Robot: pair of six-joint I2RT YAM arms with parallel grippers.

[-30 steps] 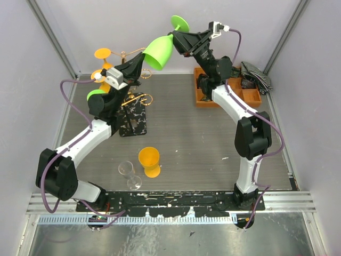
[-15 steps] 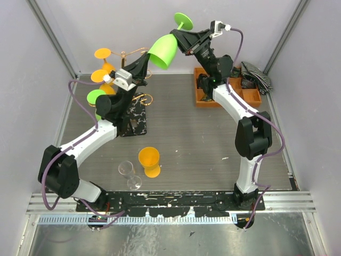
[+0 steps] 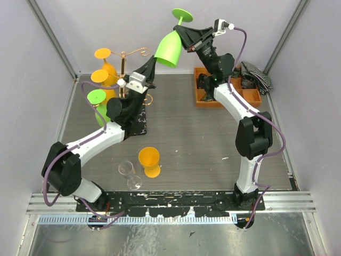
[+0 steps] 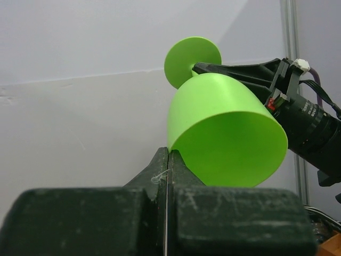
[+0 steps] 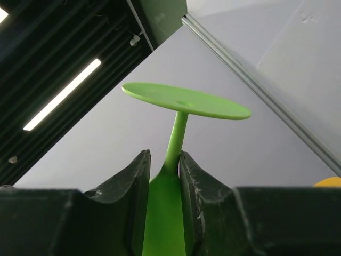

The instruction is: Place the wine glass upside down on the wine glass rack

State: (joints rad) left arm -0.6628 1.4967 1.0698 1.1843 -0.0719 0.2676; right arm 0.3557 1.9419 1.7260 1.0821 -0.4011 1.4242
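From the top external view, the right gripper point(image 3: 187, 37) is raised high over the far side of the table. It is clamped on the stem of the green wine glass point(image 3: 169, 48). The glass is tilted, with its foot up and far and its open bowl slanting down toward the left. It hangs in the air to the right of the wine glass rack point(image 3: 123, 66) and is not on it. The rack stands at the far left on its black marbled base. Two orange glasses point(image 3: 101, 76) and another green glass point(image 3: 96, 97) hang upside down from the rack's left arms. The left gripper point(image 3: 151, 60) points up just beneath the bowl's rim; whether it touches the rim cannot be told from here. Nearer on the table, an orange cup point(image 3: 149, 159) and a clear glass point(image 3: 129, 175) lie close together. An orange tray point(image 3: 204, 100) sits at the far right.

In the left wrist view, the left fingers are pressed together with only a thin seam between them, and their tips grip the green bowl's rim. The green bowl's open mouth looms just beyond their tips. The right gripper's black fingers hold the stem just below the foot.

In the right wrist view, the two fingers point(image 5: 136, 181) pinch the narrow green stem from either side. The round foot spreads flat above them.
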